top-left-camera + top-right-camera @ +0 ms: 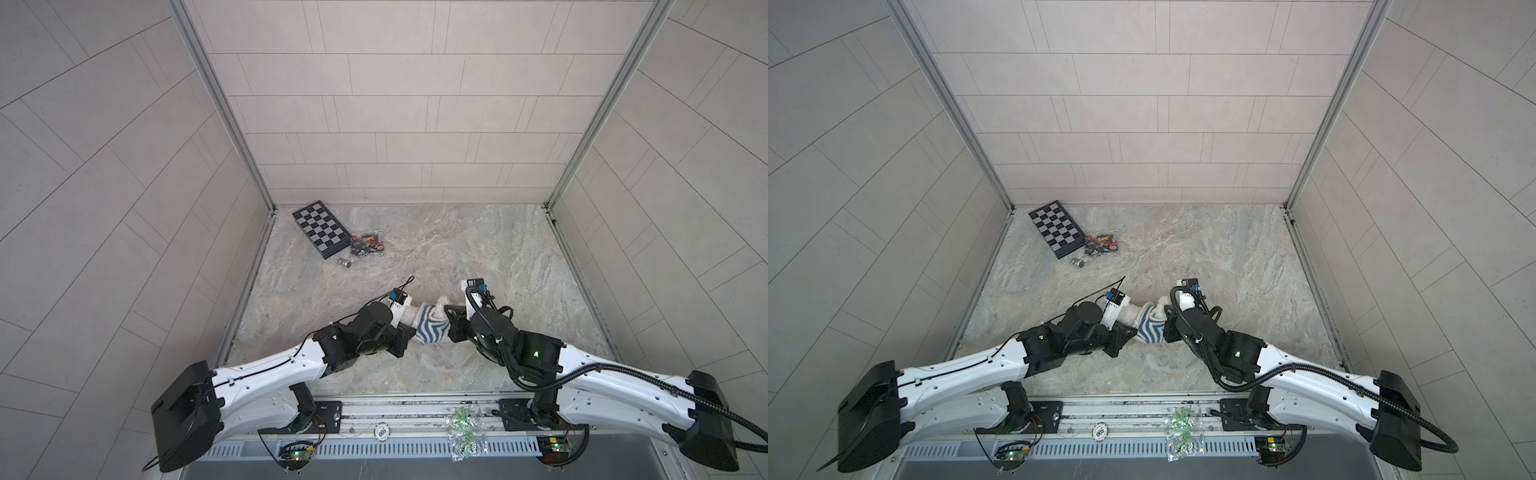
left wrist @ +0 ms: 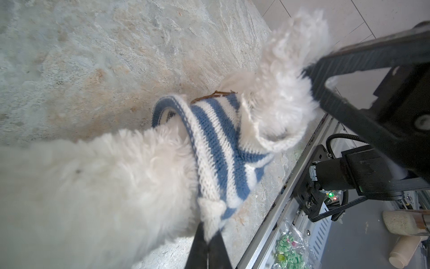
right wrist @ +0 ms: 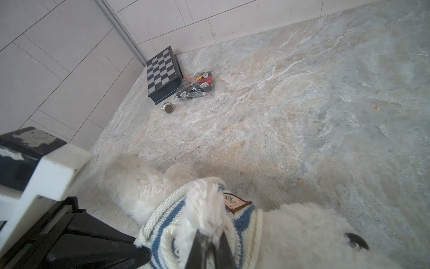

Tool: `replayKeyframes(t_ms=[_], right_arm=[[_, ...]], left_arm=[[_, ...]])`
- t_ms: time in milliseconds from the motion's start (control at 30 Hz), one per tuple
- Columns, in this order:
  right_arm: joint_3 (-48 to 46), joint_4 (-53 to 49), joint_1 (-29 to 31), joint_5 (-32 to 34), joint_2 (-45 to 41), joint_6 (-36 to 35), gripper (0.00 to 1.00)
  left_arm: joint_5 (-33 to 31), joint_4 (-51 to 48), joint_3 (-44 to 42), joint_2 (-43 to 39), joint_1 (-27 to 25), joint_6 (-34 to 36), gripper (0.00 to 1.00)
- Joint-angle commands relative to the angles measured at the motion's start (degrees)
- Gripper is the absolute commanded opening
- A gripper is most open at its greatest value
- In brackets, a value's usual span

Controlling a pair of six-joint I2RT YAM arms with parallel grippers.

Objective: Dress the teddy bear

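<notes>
The teddy bear (image 2: 104,186) lies midway between side walls (image 1: 124,208).

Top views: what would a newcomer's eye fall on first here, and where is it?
The white teddy bear is near the front middle of the table, half inside a blue-and-white striped shirt. The two arms meet over it: the left pincer is shut on the shirt's hem, the right pincer on a fluffy limb. A chessboard box sits in the far left corner.
</notes>
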Motion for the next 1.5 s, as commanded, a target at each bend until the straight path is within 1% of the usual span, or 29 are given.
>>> replayKeyframes(t_ms=[0,133,233,333,400,467,500,533,600,733,833,900,967,1100,1233,1367,1467], right_arm=[[1.2,2.1,-1.1,-0.7,1.0,-0.8,0.00],[1.6,2.7,-2.4,-2.9,1.9,-1.8,0.00],[1.7,2.8,-2.8,-3.3,2.3,-2.6,0.00],[1.6,3.8,-3.7,-5.5,3.1,-3.7,0.00],[1.9,4.9,-4.1,-7.4,3.9,-5.4,0.00],[1.9,5.3,-4.8,-9.3,4.8,-7.3,0.00],[1.9,6.2,-5.5,-11.2,5.5,-8.6,0.00],[1.9,7.5,-6.3,-13.4,6.1,-9.9,0.00],[3.6,10.3,-8.0,-18.3,8.0,-13.4,0.00],[7.3,9.6,-9.3,-24.1,12.1,-20.3,0.00],[8.5,11.5,-9.2,-29.3,12.4,-24.5,0.00],[8.4,12.0,-8.5,-31.4,11.3,-26.6,0.00],[7.4,11.6,-7.7,-32.0,9.8,-27.8,0.00],[2.8,9.8,-7.6,-30.7,6.6,-25.6,0.00],[-4.4,8.2,-7.7,-27.0,3.8,-20.5,0.00],[-9.6,5.5,-7.7,-22.7,-0.4,-15.1,0.00],[-11.5,-0.7,-7.7,-18.1,-5.8,-10.8,0.00]], left_arm=[[-0.6,0.1,-0.5,0.9,0.4,0.1,0.00],[-0.3,1.7,-1.3,1.4,0.4,-0.9,0.03],[-1.3,1.2,-1.6,0.6,0.4,-0.5,0.11],[-1.8,0.2,-1.6,-0.4,0.4,0.1,0.16],[-1.7,0.2,-1.7,-1.1,0.4,0.0,0.23],[-1.8,-0.2,-1.8,-1.9,0.4,-0.3,0.36],[-2.3,-0.5,-2.0,-2.8,0.4,-0.6,0.40],[-2.6,-0.9,-2.2,-4.0,0.4,-0.8,0.42],[-4.0,-2.4,-2.5,-7.4,0.7,-0.8,0.44],[-4.8,-7.0,-2.4,-13.6,3.8,-0.6,0.48],[-6.0,-9.9,-1.8,-17.8,6.6,-0.3,0.49],[-7.6,-11.7,-0.8,-19.5,8.1,0.4,0.51],[-7.8,-13.1,0.1,-19.4,9.5,1.0,0.52],[-7.6,-14.5,1.0,-16.7,10.6,2.0,0.54],[-5.7,-15.3,0.8,-11.9,10.5,2.9,0.55],[-3.9,-14.1,-0.3,-11.0,10.3,2.6,0.56],[-2.6,-13.4,-0.8,-10.1,10.2,2.5,0.57]])
